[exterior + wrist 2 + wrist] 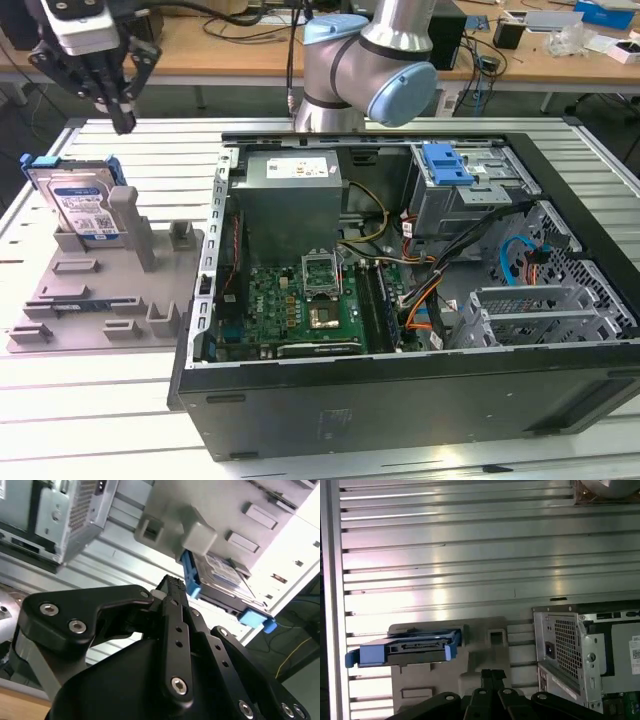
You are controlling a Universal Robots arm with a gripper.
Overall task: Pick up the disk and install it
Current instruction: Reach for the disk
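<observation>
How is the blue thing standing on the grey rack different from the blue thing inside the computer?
The disk stands up on its edge in the grey rack, outside the computer case. The blue caddy sits inside the case. The disk shows a silver drive with a white-and-blue label, while the caddy shows no labelled drive. Both have bright blue plastic.

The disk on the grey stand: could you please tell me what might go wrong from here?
1. The shut gripper hangs higher than the disk; lowered like that, it might strike the disk's top edge.
2. The disk leans in the stand behind a post; a skewed lift could catch there.
3. Loose cables cross the open case and could snag the disk.
</observation>
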